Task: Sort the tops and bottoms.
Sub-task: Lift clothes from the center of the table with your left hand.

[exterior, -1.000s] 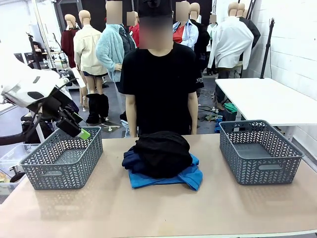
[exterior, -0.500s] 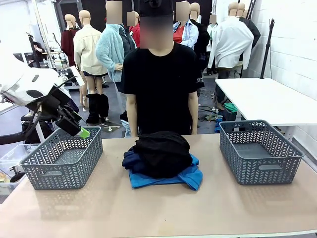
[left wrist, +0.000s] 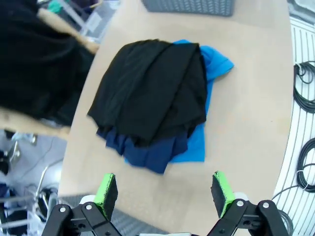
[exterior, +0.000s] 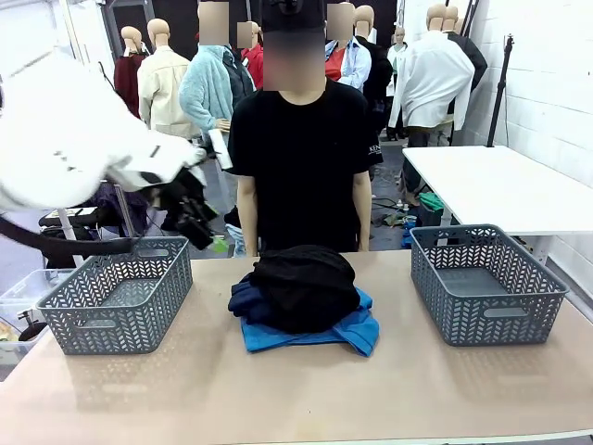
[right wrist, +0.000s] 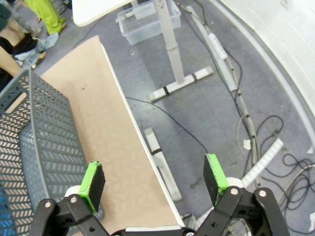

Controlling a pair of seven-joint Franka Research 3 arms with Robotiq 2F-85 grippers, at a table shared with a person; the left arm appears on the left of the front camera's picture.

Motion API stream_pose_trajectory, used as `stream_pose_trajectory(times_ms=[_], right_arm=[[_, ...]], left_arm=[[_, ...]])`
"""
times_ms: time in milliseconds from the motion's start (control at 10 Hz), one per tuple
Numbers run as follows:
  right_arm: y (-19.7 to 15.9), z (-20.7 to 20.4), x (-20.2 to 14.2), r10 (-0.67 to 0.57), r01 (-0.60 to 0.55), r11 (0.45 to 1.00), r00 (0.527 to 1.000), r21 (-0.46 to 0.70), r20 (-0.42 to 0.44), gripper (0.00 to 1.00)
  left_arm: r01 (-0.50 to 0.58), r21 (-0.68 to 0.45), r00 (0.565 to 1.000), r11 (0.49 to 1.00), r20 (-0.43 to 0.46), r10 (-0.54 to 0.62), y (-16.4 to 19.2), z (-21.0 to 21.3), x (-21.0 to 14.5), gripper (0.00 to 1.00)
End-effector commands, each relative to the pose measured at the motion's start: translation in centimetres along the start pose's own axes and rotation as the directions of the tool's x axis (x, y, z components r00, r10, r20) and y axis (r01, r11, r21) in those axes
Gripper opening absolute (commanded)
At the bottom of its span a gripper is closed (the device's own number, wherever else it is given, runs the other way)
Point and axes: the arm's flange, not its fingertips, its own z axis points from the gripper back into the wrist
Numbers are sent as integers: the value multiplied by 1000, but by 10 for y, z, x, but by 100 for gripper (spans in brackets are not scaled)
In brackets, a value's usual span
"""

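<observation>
A pile of clothes lies in the middle of the table: a black garment on top, a navy one under it and a bright blue one at the bottom. My left gripper hangs open in the air between the left grey basket and the pile, left of and above it. In the left wrist view the black garment, the navy one and the blue one lie ahead of my open left gripper. My right gripper stands open over the table's edge, holding nothing.
A second grey basket stands at the table's right end, its wall beside the right gripper. A person in a black shirt stands at the far side behind the pile. Cables and table legs lie on the floor past the edge.
My left arm has swung right from over the left basket toward the pile. The clothes and baskets have not moved.
</observation>
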Motion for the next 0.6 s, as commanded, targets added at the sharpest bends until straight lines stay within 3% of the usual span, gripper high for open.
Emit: stream_pose_trajectory(times_ms=[0,200,400,500], right_arm=[[2,3,1,-5,5,1000,1000,-8,-7,100],[2,3,1,-5,5,1000,1000,-8,-7,100],[2,3,1,-5,5,1000,1000,-8,-7,100],[2,3,1,-5,5,1000,1000,-8,-7,100]], left_arm=[[103,-83,995,991,5,-103,23,-37,24,100],[87,-178,995,980,-33,-94,35,-81,25,100],[109,-168,993,980,-14,-113,41,-106,24,100],[86,-160,995,983,-27,-91,20,-95,25,100]])
